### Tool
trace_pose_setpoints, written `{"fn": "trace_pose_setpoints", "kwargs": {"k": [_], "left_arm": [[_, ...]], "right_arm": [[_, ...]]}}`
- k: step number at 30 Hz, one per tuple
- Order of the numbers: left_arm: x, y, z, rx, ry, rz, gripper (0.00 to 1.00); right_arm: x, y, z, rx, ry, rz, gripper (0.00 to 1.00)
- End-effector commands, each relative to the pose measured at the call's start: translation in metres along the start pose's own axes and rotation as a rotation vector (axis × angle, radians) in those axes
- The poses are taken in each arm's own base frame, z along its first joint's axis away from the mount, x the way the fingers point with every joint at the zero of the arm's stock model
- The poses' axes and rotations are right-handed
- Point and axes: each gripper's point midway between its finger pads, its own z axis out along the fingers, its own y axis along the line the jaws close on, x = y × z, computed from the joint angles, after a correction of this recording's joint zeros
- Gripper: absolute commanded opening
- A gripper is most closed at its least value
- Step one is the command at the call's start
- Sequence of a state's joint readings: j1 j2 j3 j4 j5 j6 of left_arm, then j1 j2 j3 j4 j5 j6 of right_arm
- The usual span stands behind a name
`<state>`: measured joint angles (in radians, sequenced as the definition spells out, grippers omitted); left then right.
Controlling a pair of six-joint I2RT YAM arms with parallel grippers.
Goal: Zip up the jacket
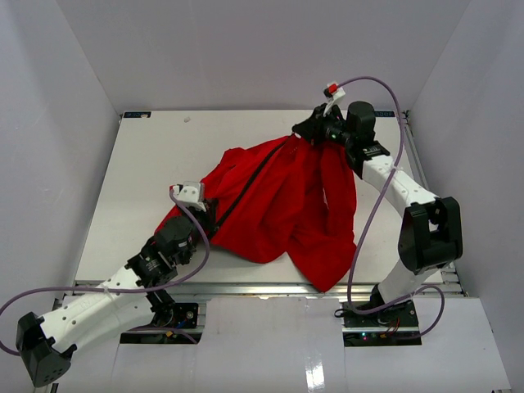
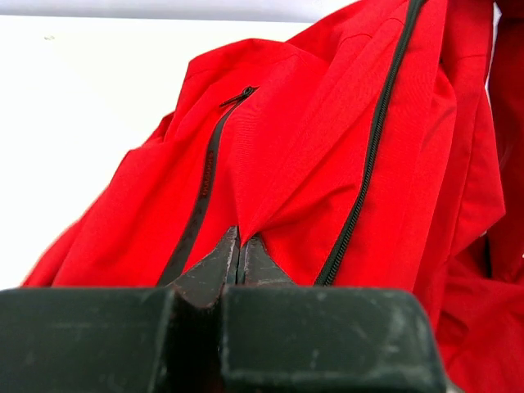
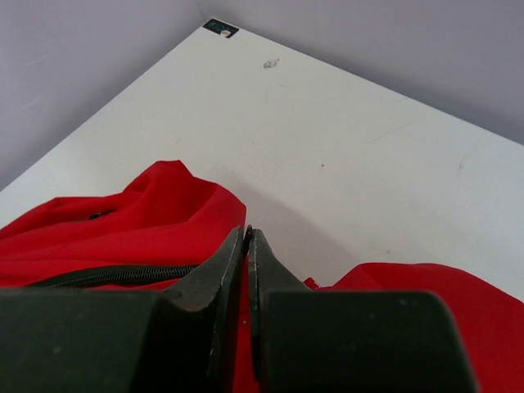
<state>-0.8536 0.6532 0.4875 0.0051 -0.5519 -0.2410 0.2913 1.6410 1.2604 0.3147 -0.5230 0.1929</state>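
Sprawling across the middle of the white surface (image 1: pixel 139 172), the jacket (image 1: pixel 278 205) is bright red, soft and heavily creased. It is bunched into loose folds, with one part hanging over the near edge. A dark zipper (image 1: pixel 254 178) runs diagonally across the jacket, from its far upper corner down towards its near left side. In the left wrist view two dark toothed lines show on the fabric: a long one (image 2: pixel 368 155) and a shorter one (image 2: pixel 205 188) ending in a small pull.

There is one jacket and there are two arms, each with one end effector. The left end effector (image 1: pixel 206 216) is clenched on a pointed fold at the jacket's near left edge. The right end effector (image 1: pixel 301 131) is clenched on the far corner, with red cloth pinched between its fingers (image 3: pixel 225 270) and draping down from it.
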Motion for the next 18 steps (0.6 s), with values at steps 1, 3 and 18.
{"fn": "trace_pose_setpoints", "kwargs": {"k": [1,3,18], "left_arm": [[0.018,0.010,-0.010,-0.009,0.044,-0.007,0.00],[0.023,0.005,-0.010,0.020,0.060,-0.010,0.00],[-0.056,-0.094,0.013,0.376,0.100,0.110,0.57]], "right_arm": [[-0.061,-0.063,-0.039,0.248,-0.230,-0.220,0.08],[-0.063,-0.053,-0.044,0.218,-0.244,-0.237,0.08],[-0.040,0.047,-0.052,-0.091,-0.185,-0.381,0.08]]}}
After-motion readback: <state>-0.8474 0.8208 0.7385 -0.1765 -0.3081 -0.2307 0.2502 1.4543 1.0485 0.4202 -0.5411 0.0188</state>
